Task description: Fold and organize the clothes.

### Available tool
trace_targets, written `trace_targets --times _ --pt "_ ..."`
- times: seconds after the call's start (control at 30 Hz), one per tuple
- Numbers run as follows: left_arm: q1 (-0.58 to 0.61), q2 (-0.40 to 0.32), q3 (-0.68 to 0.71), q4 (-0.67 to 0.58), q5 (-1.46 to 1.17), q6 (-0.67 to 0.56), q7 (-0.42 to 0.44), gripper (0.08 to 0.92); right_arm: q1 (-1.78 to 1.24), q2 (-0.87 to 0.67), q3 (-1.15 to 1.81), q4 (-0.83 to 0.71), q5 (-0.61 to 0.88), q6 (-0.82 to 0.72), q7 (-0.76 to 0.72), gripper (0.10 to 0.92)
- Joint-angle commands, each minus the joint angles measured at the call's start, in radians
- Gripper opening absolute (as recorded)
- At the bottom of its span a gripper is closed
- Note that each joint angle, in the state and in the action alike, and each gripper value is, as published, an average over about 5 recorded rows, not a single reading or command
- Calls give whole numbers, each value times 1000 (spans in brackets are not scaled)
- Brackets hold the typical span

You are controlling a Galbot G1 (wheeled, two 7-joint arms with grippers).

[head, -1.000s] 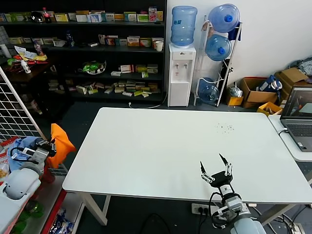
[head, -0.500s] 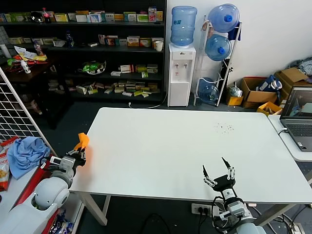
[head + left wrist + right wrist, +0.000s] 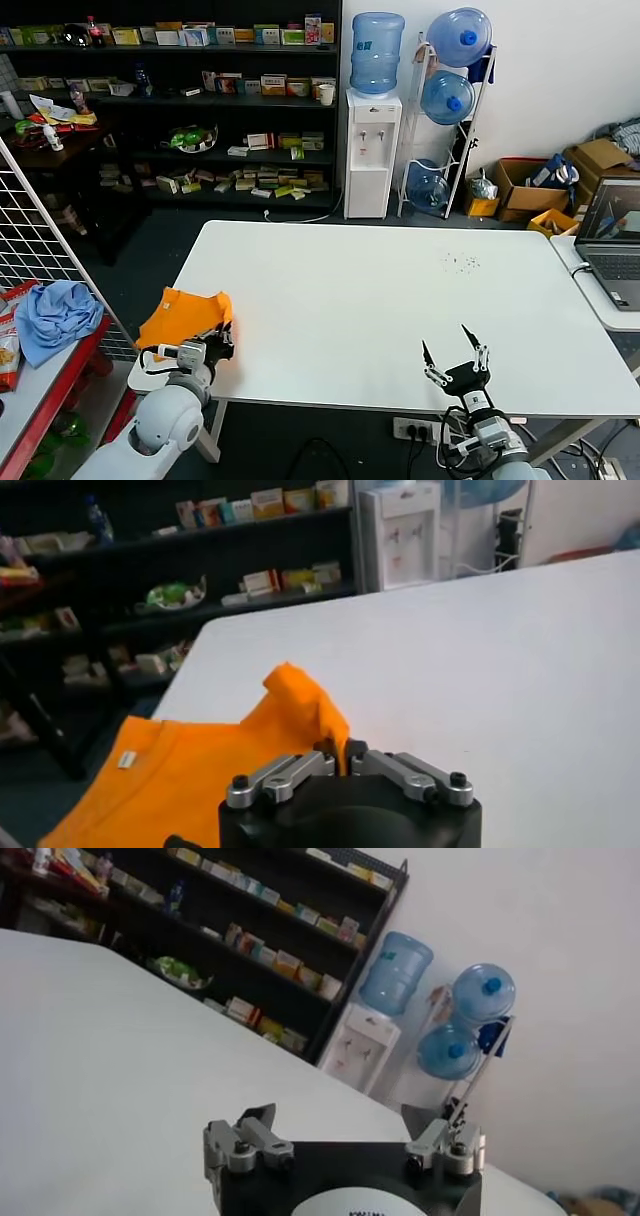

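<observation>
- Head view: white table [image 3: 380,300] fills the middle. Behind it, dark shelves [image 3: 180,100] of boxed goods, a water dispenser [image 3: 372,150] and a rack of blue bottles [image 3: 450,95]. Open laptop [image 3: 612,240] on a side table at the right edge; light blue cloth [image 3: 55,310] on a red shelf at the left, in front of a wire grid.
- Same view: orange T-shirt [image 3: 180,315] lies bunched on the table's near left corner, part of it hanging past the edge. Left gripper [image 3: 212,345] sits at the shirt's near edge, the arm partly covering the fabric.
- Same view: right gripper [image 3: 455,352] is over the near right edge of the table, well apart from the shirt, fingers spread wide, nothing between them.
- Left wrist view: left gripper [image 3: 337,755] is pinched tight on a raised fold of the T-shirt [image 3: 200,770]; the rest spreads flat on the table [image 3: 480,650] toward the corner.
- Right wrist view: right gripper [image 3: 345,1133] fully spread over bare table [image 3: 110,1038], holding nothing; shelves and water bottles beyond.
</observation>
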Motion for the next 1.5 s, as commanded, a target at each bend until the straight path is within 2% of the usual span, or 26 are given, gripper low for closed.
trace_targets --times 0.03,0.37,0.47,0.53,0.7,0.9,1.07,1.17,1.27,1.5 --pt "-4 -319 98 31 58 -26 -33 138 -8 -3 30 -3 6 6 -1 823" --pt "3 -607 232 150 189 -94 -37 138 -19 -8 91 -15 36 12 0 823" --pt "1 -661 259 192 208 -121 -38 138 -19 -14 112 -23 52 12 3 823" --pt "-2 -670 271 223 218 -150 -39 138 -19 -19 128 -26 64 12 5 823" --pt "-21 -670 282 294 227 -250 -34 138 -14 -26 154 -31 89 6 13 823" --pt "-60 -670 262 384 245 -444 15 164 2 -19 146 -28 91 -8 17 823" --pt "-74 -670 244 371 239 -582 90 299 12 -17 130 -28 89 -14 19 823" --pt "-73 -662 230 330 240 -617 123 385 18 -16 121 -27 89 -16 20 823" --pt "-54 -595 211 274 245 -621 151 472 22 -17 115 -26 96 -16 17 823" --pt "40 -335 118 170 305 -662 195 671 34 -10 119 -17 201 -38 -18 823"
